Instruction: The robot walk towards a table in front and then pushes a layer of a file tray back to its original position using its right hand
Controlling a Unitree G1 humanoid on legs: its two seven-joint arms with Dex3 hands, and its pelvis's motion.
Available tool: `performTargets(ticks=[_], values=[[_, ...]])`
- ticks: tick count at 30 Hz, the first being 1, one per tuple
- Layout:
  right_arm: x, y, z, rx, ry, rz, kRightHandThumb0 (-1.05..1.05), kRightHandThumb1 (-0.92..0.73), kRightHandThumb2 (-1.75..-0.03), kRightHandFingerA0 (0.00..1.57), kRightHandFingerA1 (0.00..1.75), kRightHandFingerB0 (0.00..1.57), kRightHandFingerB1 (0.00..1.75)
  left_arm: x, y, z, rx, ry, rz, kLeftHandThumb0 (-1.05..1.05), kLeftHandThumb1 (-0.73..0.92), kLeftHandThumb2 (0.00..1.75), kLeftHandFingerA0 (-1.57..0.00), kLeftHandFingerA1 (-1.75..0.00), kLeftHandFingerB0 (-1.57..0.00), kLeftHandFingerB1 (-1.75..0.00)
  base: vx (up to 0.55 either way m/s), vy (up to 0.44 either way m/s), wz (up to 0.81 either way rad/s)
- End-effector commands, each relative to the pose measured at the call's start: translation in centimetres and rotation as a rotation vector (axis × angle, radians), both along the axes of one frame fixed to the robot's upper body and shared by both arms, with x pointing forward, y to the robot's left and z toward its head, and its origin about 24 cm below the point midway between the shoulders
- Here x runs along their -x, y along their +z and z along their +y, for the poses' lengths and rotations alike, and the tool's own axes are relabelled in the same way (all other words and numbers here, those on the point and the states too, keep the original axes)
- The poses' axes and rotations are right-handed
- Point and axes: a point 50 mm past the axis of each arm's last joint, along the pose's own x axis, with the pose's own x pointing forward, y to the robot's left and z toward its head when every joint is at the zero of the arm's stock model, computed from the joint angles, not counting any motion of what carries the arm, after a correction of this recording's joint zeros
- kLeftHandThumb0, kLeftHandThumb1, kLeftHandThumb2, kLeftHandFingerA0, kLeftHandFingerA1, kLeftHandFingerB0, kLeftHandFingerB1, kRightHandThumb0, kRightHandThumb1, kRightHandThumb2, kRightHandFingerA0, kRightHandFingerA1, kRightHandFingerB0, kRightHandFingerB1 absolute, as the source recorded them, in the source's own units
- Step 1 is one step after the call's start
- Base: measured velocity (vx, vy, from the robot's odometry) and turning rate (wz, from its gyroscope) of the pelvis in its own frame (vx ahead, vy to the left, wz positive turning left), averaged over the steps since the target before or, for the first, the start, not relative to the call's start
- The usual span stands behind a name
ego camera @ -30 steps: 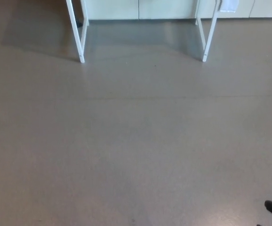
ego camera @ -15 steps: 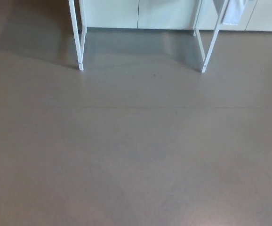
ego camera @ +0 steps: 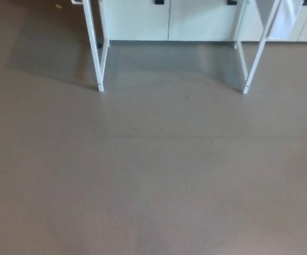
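The file tray is lying out of sight, presumably up on the desk, since the camera is looking down at the floor (ego camera: pixel 153 175). Only the desk's white legs (ego camera: pixel 96 48) are showing, with pale cabinets (ego camera: pixel 169 18) behind. Neither hand is appearing, so their state cannot be told; the approach is, by my judgement, unfinished.

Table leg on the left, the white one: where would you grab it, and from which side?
Probably around its thin shaft, above the foot, from the near side. The white table leg is a slim, slightly slanted bar a hand could wrap, the floor lies in front, and a second leg stands close behind it.
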Motion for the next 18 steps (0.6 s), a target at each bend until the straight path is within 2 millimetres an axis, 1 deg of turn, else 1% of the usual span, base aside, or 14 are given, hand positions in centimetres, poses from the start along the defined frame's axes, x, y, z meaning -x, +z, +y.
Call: performTargets(ticks=[1,3,5,6,7,8,12,13,17,18], values=[[-0.4,0.2,-0.3,0.004,0.001,-0.02,-0.37,-0.43,-0.69,0.63,0.58,0.42,0.5,0.1,0.3,0.4,-0.018,0.009,-0.023,-0.21,0.49,0.54,-0.47,-0.5,-0.37,-0.38,0.25,-0.095,0.06],[-0.8,0.2,-0.2,0.001,-0.001,-0.03,-0.36,-0.43,-0.68,0.62,0.57,0.43,0.5,-0.1,0.3,0.5,-0.018,0.013,-0.025,-0.21,0.48,0.54,-0.48,-0.5,-0.37,-0.38,0.24,-0.065,-0.04],[-1.1,0.3,-0.2,0.003,-0.001,-0.037,-0.36,-0.42,-0.68,0.63,0.58,0.44,0.5,-0.3,0.3,0.5,-0.019,0.013,-0.029,-0.2,0.49,0.54,-0.5,-0.51,-0.36,-0.38,0.21,0.005,-0.09],[-1.3,0.3,-0.1,0.008,0.001,-0.038,-0.36,-0.42,-0.69,0.65,0.58,0.45,0.5,-0.5,0.4,0.6,-0.028,0.005,-0.027,-0.27,0.44,0.61,-0.48,-0.54,-0.34,-0.43,0.23,0.033,-0.12],[-1.5,0.4,0.0,0.017,0.012,-0.041,-0.35,-0.43,-0.69,0.64,0.58,0.43,0.5,-0.6,0.5,0.6,-0.026,0.006,-0.029,-0.26,0.45,0.6,-0.49,-0.54,-0.33,-0.42,0.21,0.099,-0.23],[-1.6,0.4,0.0,0.023,0.017,-0.042,-0.26,-0.53,-0.55,0.67,0.49,0.46,0.41,-0.7,0.5,0.6,-0.024,0.01,-0.03,-0.25,0.45,0.6,-0.5,-0.54,-0.34,-0.42,0.24,0.131,-0.23],[-1.8,0.5,0.0,0.036,0.034,-0.04,-0.28,-0.54,-0.55,0.67,0.49,0.46,0.41,-0.8,0.5,0.6,-0.029,0.012,-0.03,-0.25,0.45,0.6,-0.5,-0.54,-0.34,-0.42,0.34,0.205,-0.14],[-1.8,0.5,0.0,0.047,0.042,-0.037,-0.35,-0.45,-0.68,0.61,0.56,0.42,0.48,-0.9,0.7,0.7,-0.038,-0.007,-0.036,-0.27,0.46,0.62,-0.52,-0.55,-0.34,-0.43,0.27,0.287,-0.56],[-1.7,0.6,0.0,0.046,0.047,-0.04,-0.35,-0.45,-0.68,0.6,0.55,0.42,0.48,-1.0,0.6,0.6,-0.06,-0.002,-0.023,-0.29,0.44,0.63,-0.58,-0.56,-0.36,-0.44,0.3,0.175,-0.05],[-1.8,0.6,0.0,0.048,0.05,-0.039,-0.35,-0.45,-0.68,0.61,0.55,0.42,0.48,-1.0,0.6,0.6,-0.059,0.002,-0.025,-0.21,0.5,0.55,-0.63,-0.52,-0.39,-0.39,0.3,0.099,0.05]])
